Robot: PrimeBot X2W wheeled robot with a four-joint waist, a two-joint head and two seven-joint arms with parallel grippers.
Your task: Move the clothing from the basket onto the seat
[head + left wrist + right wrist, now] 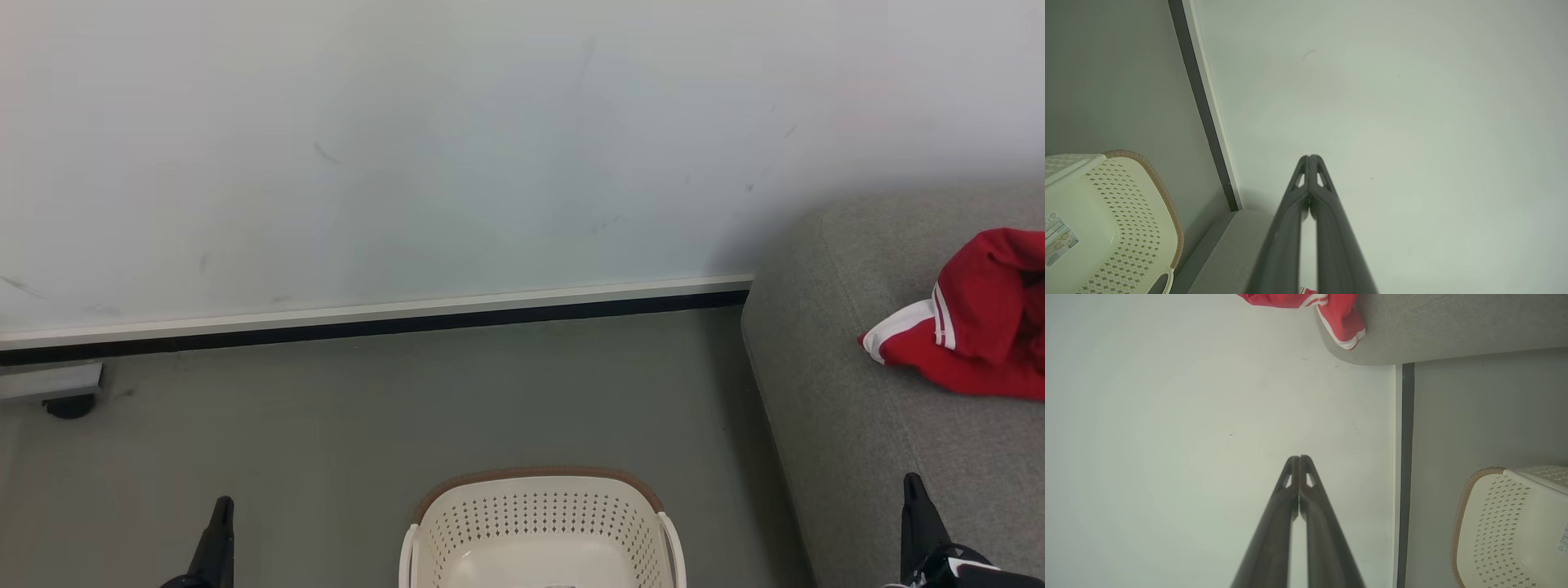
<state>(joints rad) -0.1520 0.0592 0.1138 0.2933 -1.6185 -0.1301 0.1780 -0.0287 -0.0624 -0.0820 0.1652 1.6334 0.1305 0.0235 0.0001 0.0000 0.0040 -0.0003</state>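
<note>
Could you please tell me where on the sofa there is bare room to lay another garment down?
The sofa is bare from its rounded left edge across to the red clothing, and in front of it down to the right gripper. It is crowded only at the far right, where the clothing lies heaped.

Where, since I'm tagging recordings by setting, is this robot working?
Probably a home-like indoor corner: a light-grey fabric sofa by a bare pale wall, a cream perforated laundry basket on the grey floor, red sports clothing on the sofa.
</note>
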